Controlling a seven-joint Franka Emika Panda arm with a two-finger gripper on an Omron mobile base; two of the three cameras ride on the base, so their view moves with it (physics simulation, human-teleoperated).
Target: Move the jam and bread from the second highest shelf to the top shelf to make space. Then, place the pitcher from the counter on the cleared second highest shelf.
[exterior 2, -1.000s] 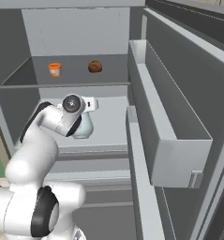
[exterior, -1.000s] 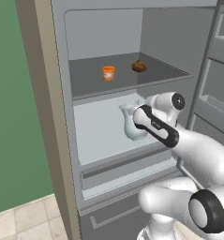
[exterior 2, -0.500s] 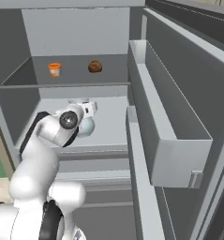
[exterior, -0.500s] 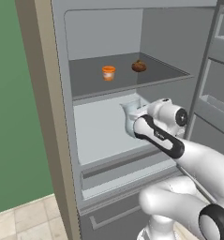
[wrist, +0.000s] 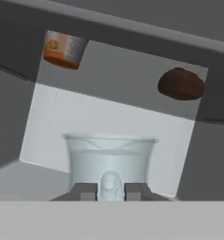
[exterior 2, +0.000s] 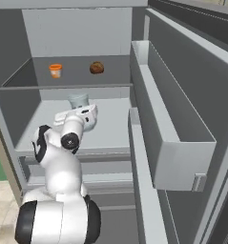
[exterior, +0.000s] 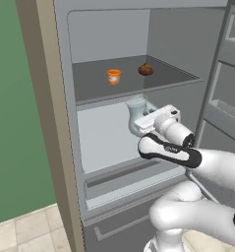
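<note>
Jam (exterior: 114,77): upright on the dark top shelf (exterior: 89,86), left of the bread, well apart from it.
Bread (exterior: 146,70): on the same shelf, nearer the right wall.
Pitcher (exterior: 137,114): upright over the pale second shelf (exterior: 102,138), under the top shelf's front edge; whether its base touches the panel cannot be told.
Jaws (wrist: 110,191): pressed in on the pitcher's handle, seen between the two tips in the hand view; the rim stands just above them.
Arm: reaches into the fridge at second-shelf height, hand directly in front of the pitcher.
Fridge door (exterior 2: 177,124): swung wide at the right.
</note>
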